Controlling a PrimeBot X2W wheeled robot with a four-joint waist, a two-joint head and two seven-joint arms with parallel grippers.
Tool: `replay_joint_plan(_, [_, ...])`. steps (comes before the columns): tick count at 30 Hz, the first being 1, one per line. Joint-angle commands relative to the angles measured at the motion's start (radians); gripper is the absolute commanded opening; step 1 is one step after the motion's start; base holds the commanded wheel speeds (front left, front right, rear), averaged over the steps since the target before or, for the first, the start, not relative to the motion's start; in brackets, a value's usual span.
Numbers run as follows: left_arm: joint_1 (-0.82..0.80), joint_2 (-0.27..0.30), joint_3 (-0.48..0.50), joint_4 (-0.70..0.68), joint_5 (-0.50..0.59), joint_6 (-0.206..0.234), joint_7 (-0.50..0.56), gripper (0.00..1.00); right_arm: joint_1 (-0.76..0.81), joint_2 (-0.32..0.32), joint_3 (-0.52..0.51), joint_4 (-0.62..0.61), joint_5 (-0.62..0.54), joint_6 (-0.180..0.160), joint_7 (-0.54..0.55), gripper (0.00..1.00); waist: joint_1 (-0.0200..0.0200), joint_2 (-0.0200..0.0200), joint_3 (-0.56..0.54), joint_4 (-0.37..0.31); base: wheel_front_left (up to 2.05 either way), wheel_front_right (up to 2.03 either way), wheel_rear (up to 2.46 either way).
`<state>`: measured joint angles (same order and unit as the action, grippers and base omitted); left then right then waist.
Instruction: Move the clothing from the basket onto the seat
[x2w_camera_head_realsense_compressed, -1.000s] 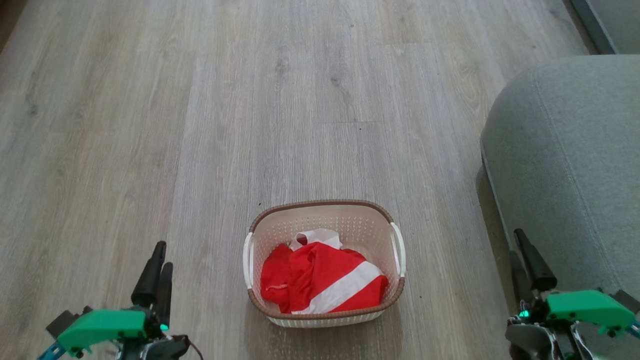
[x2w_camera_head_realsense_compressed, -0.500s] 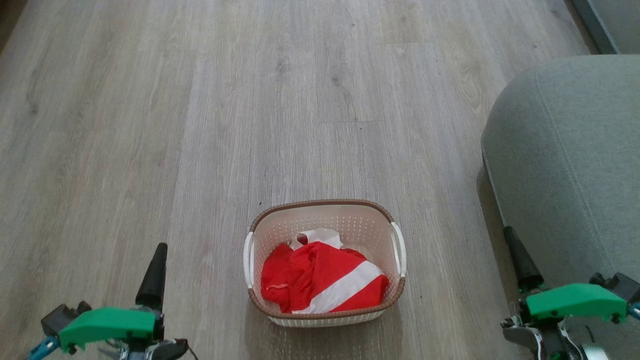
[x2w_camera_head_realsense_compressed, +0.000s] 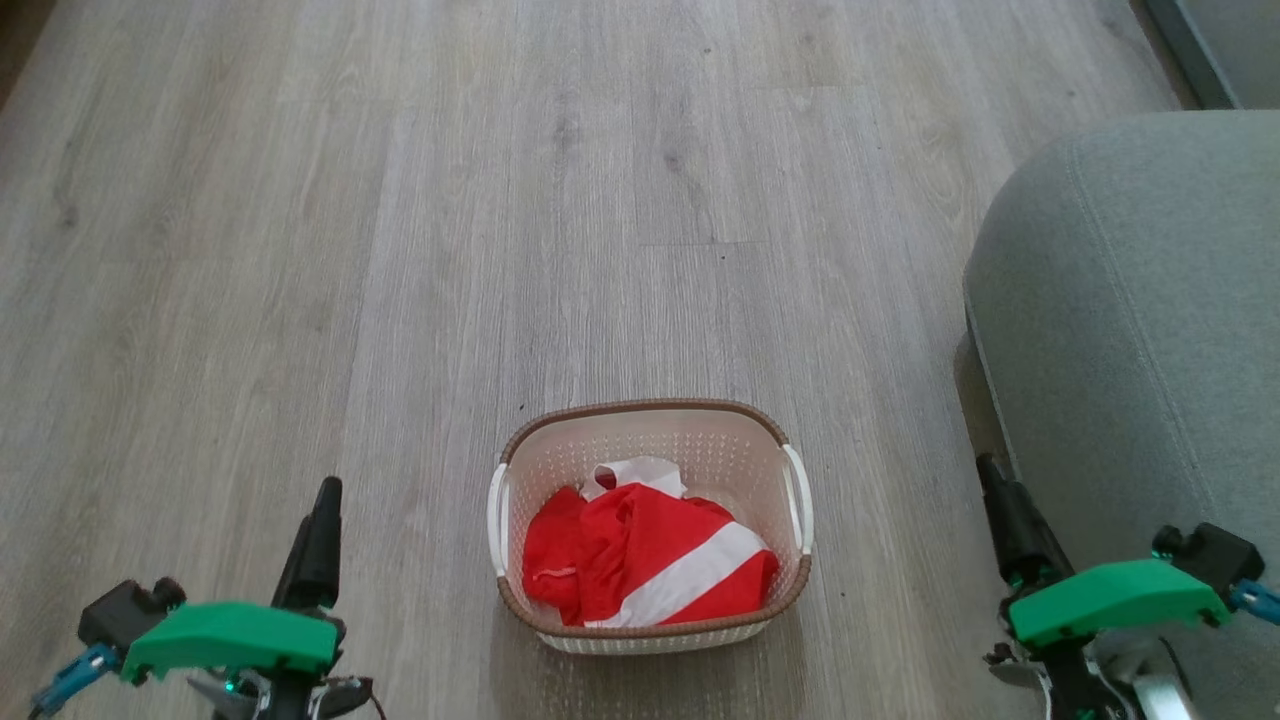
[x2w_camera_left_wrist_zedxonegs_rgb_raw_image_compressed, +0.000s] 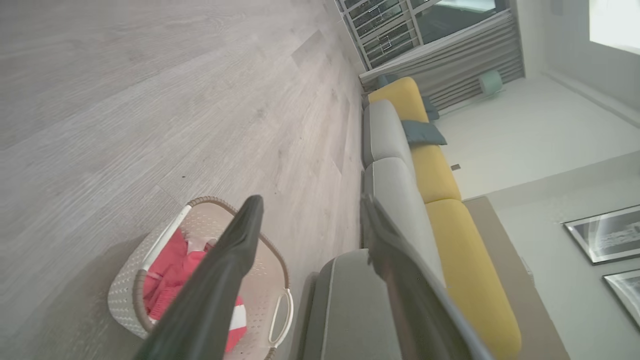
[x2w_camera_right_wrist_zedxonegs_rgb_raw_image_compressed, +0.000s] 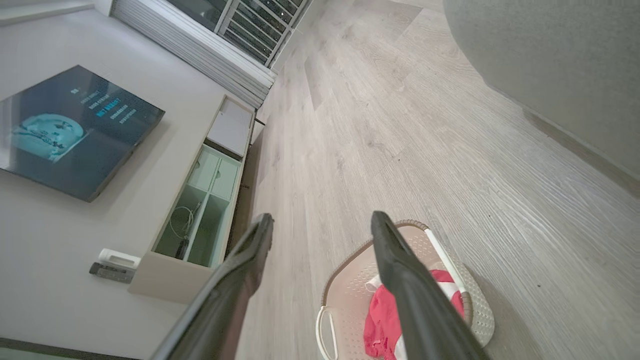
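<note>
The red clothing (x2w_camera_head_realsense_compressed: 640, 560) with a broad white stripe lies bunched in the cream basket (x2w_camera_head_realsense_compressed: 730, 445) on the floor, low in the head view's centre. The grey-green seat (x2w_camera_head_realsense_compressed: 1150, 330) stands to the right of the basket. My left gripper (x2w_camera_head_realsense_compressed: 325, 495) hovers left of the basket, open and holding nothing. At the seat's front corner, right of the basket, my right gripper (x2w_camera_head_realsense_compressed: 990, 470) is open as well. In the left wrist view the fingers (x2w_camera_left_wrist_zedxonegs_rgb_raw_image_compressed: 235, 250) frame the basket (x2w_camera_left_wrist_zedxonegs_rgb_raw_image_compressed: 125, 295), the clothing (x2w_camera_left_wrist_zedxonegs_rgb_raw_image_compressed: 170, 270) and the seat (x2w_camera_left_wrist_zedxonegs_rgb_raw_image_compressed: 350, 310). The right wrist view has the basket (x2w_camera_right_wrist_zedxonegs_rgb_raw_image_compressed: 350, 290) and clothing (x2w_camera_right_wrist_zedxonegs_rgb_raw_image_compressed: 385, 315) below its fingers (x2w_camera_right_wrist_zedxonegs_rgb_raw_image_compressed: 395, 260).
Pale wood flooring (x2w_camera_head_realsense_compressed: 600, 200) spreads around the basket. A sofa with yellow cushions (x2w_camera_left_wrist_zedxonegs_rgb_raw_image_compressed: 440, 175) continues beyond the seat. A low TV cabinet (x2w_camera_right_wrist_zedxonegs_rgb_raw_image_compressed: 200, 205) and a wall screen (x2w_camera_right_wrist_zedxonegs_rgb_raw_image_compressed: 70, 130) stand on the far side of the room.
Both arms have rotated at the wrist. The right gripper has shifted left, toward the basket. Basket and clothing have not moved.
</note>
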<state>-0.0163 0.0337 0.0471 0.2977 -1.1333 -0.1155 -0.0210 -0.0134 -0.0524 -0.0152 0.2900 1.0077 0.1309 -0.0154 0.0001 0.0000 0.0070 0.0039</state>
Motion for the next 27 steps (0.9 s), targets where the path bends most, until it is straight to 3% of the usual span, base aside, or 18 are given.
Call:
replay_joint_plan(1, [-0.041, 0.007, 0.011, -0.04, 0.026, 0.004, -0.009, 1.0, -0.052, -0.019, 0.014, -0.031, -0.028, 0.0, -0.012, 1.0, 0.0, 0.0, 0.0, 0.0, 0.0, 0.0, 0.0])
replay_joint_plan(8, [-0.039, 0.008, -0.001, -0.068, 0.181, 0.023, -0.033, 1.0, -0.061, -0.022, 0.041, -0.018, -0.137, 0.0, -0.036, 1.0, 0.0, 0.0, 0.001, 0.002, 0.0, 0.0, 0.0])
replay_joint_plan(27, [-0.031, 0.01, -0.009, -0.098, 0.456, 0.051, -0.088, 1.0, -0.067, -0.035, 0.092, -0.001, -0.379, 0.0, -0.092, 1.0, 0.0, 0.0, -0.001, 0.003, 0.0, 0.0, 0.0])
